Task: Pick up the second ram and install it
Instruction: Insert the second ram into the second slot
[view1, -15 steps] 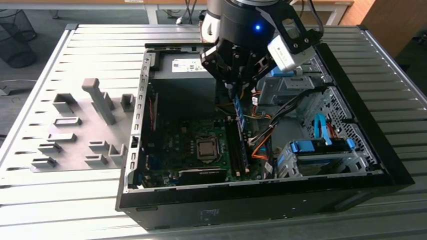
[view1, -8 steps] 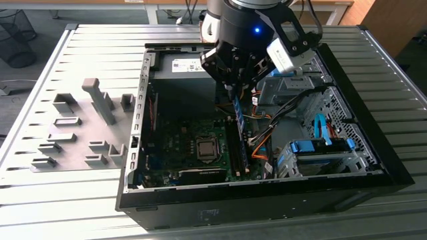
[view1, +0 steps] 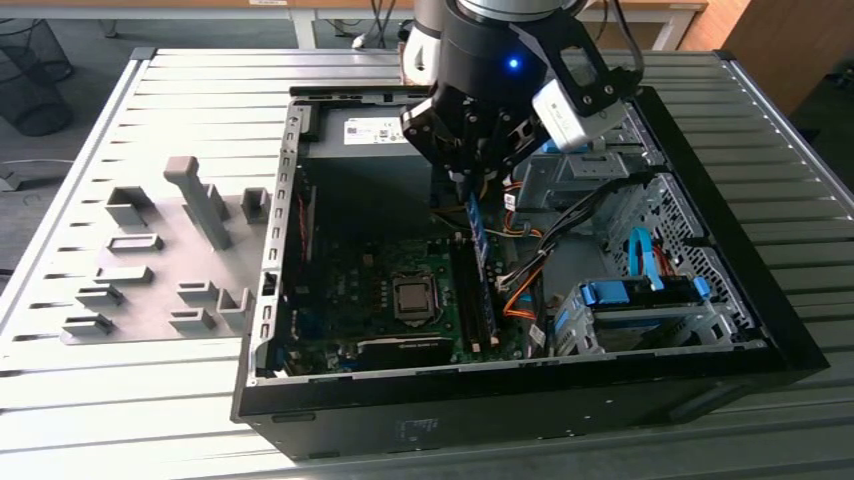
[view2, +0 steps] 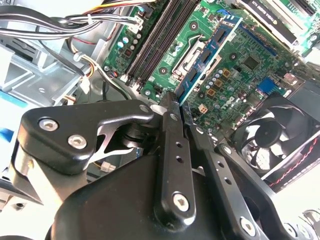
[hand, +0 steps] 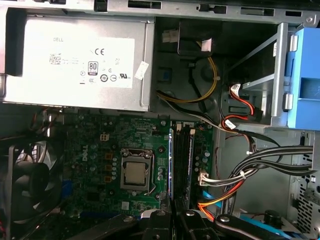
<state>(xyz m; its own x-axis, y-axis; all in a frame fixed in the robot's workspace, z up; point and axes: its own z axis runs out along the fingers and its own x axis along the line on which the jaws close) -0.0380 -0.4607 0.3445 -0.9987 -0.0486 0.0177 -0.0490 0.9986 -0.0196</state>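
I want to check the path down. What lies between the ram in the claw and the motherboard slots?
Nothing: in the second wrist view the second ram, shut in the claw, hangs over the slots with bare air between.

The second ram (view2: 207, 55) is showing in the second wrist view as a long, thin, flat blue-green board with small dark chips along its face. It is standing on edge, its near end sitting pinched between the two black fingers (view2: 172, 125) of the pincer (view2: 179, 107), and it is hanging over the green motherboard (view2: 240, 75). In the exterior view the stick (view1: 474, 225) is pointing down and slightly tilted under the pincer, inside the open computer case (view1: 747, 340), above the dark memory slots (view1: 470, 300). Whether its lower edge is already touching a slot seems unclear from here.
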